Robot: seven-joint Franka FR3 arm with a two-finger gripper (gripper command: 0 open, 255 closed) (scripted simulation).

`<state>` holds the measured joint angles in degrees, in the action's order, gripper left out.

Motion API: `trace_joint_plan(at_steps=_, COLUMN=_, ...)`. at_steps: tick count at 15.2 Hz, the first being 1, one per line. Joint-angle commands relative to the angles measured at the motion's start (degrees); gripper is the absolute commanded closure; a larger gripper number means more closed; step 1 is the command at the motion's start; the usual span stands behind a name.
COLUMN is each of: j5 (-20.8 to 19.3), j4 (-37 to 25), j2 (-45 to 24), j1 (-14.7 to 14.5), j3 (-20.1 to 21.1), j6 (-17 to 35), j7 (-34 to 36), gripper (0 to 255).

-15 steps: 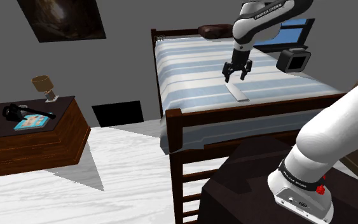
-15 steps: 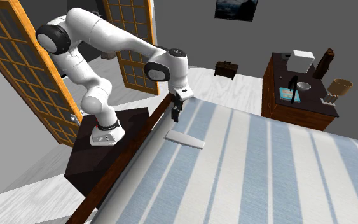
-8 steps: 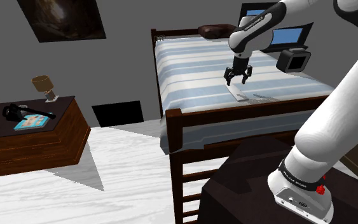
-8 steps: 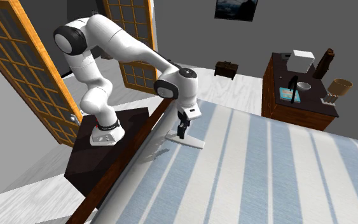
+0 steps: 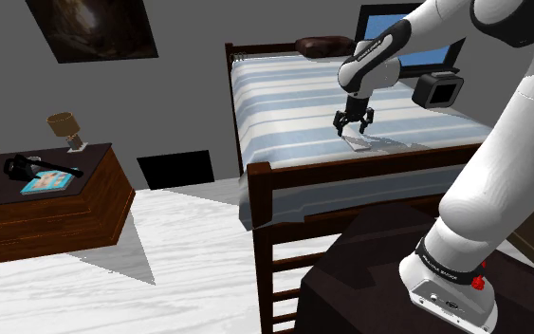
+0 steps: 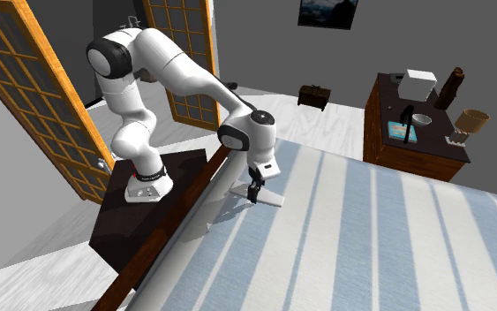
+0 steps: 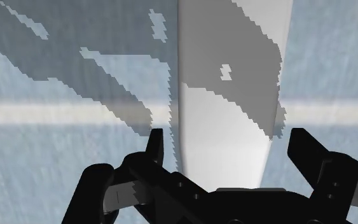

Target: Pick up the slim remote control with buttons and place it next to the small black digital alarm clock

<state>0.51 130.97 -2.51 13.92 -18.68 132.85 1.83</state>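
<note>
The remote (image 5: 359,143) is drawn as a plain white flat slab and lies on the blue-and-white striped bed (image 5: 284,104) near its footboard. My black gripper (image 5: 353,127) is open and low over it, pointing down. In the wrist view the remote (image 7: 228,127) lies between the fingers (image 7: 156,141), with a small gap on each side. In the second exterior view the gripper (image 6: 253,193) stands over about the middle of the remote (image 6: 268,197). The small black alarm clock (image 5: 437,90) sits by the bed's right side in the shoulder view, beyond the gripper.
A wooden footboard (image 5: 350,166) runs in front of the remote. A dark pillow (image 5: 320,45) lies at the head. A window showing blue sky is behind the clock. A brown cabinet (image 5: 46,194) with a lamp stands across the floor. My stand (image 5: 416,275) is beside the bed.
The gripper has come down and slightly forward from above the bed until its fingers straddle the remote. The fingers stayed open and the remote has not moved.
</note>
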Motion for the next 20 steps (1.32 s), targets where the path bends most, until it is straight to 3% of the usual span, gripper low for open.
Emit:
trace_joint_plan(at_steps=1, j5=0.3, j4=0.3, j2=-0.7, j1=0.0, j3=0.0, j6=1.0, j7=-0.2, gripper=0)
trace_joint_plan(at_steps=8, j5=0.3, j4=0.3, j2=-0.7, j1=0.0, j3=0.0, j6=1.0, j7=-0.2, gripper=0)
trace_joint_plan(at_steps=9, j5=0.3, j4=0.3, j2=-0.7, j1=0.0, j3=0.0, j6=1.0, j7=-0.2, gripper=255)
trace_joint_plan(at_steps=20, j5=-0.2, j4=-0.3, j2=0.3, j1=0.0, j3=0.0, j6=-0.6, j7=0.1, gripper=255)
